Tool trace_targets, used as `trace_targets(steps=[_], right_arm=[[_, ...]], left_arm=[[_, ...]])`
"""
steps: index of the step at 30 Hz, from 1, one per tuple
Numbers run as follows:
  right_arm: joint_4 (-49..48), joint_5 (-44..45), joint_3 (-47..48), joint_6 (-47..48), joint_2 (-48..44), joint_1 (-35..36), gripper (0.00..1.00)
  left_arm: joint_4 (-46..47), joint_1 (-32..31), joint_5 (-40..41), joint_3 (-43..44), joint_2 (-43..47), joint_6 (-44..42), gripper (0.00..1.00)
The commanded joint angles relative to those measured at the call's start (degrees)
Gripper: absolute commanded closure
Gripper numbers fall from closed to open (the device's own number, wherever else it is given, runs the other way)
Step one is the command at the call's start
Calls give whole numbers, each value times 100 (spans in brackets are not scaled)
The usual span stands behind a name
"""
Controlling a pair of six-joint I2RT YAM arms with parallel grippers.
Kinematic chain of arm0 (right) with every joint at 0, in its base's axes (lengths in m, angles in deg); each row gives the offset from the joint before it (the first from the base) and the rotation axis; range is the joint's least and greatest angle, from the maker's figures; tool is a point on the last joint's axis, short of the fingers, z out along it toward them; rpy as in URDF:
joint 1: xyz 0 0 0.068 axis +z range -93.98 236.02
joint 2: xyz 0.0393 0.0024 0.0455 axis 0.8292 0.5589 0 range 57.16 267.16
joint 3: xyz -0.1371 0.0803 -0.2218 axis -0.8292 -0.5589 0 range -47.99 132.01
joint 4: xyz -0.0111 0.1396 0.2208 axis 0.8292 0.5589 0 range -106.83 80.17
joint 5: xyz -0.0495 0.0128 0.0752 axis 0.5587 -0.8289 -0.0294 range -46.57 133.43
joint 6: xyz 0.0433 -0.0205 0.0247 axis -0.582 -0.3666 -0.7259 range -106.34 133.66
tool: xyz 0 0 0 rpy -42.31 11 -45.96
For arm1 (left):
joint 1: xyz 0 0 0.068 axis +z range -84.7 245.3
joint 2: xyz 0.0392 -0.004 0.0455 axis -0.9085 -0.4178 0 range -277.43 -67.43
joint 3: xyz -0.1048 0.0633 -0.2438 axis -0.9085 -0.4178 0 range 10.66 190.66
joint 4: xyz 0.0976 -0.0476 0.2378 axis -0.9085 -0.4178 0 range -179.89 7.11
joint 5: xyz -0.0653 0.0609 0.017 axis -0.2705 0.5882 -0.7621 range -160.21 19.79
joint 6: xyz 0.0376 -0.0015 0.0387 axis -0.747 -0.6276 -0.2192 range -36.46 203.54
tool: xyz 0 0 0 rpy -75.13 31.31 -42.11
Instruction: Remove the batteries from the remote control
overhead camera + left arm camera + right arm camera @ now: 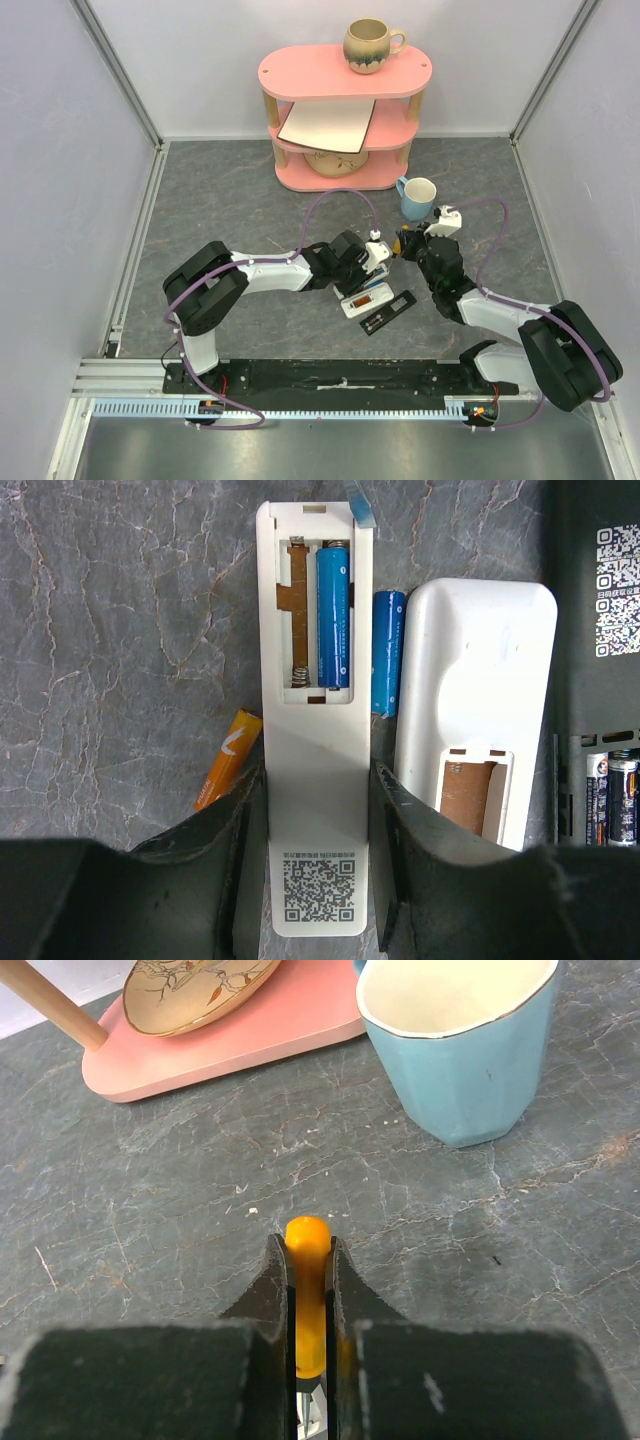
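Observation:
My left gripper (315, 780) is shut on the lower half of a white remote control (315, 830) lying face down. Its battery bay is open: one blue battery (334, 615) sits in the right slot and the left slot is empty. A loose blue battery (387, 652) lies beside it, and an orange battery (228, 758) lies on the table to its left. A second white remote (480, 680) and a black remote (600, 680) lie to the right. My right gripper (310, 1245) is shut on an orange-handled screwdriver (308, 1240), above the table beside the left gripper (372, 262).
A blue cup (460, 1040) stands just ahead of the right gripper, and it also shows in the top view (418, 197). A pink shelf (340, 75) at the back holds a mug (370, 45), a white board and a plate (195, 990). The black remote holds batteries (610, 800).

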Motion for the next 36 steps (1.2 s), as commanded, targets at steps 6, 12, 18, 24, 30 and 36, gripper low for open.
trace_targets(steps=[6,12,18,24,30,36], right_arm=[[-875,-44,-211,45,-172,7,100],[-1210,-115,-246,-8,-41,7,100],[-1246,-89,-158,-61,372,-2,100],[-1158,-80,-211,-8,373,7,100],[-1201,-97,-281,45,372,7,100],[-1553,-448,-290,-104,741,-2,100]], left_arm=[[-651,14,43,-203,-329,99,98],[-669,14,8,-194,-356,90,98],[-669,14,-28,-185,-364,82,98],[-687,14,-28,-176,-373,82,98],[-695,14,-54,-167,-373,82,98],[-696,22,-54,-167,-382,82,98]])
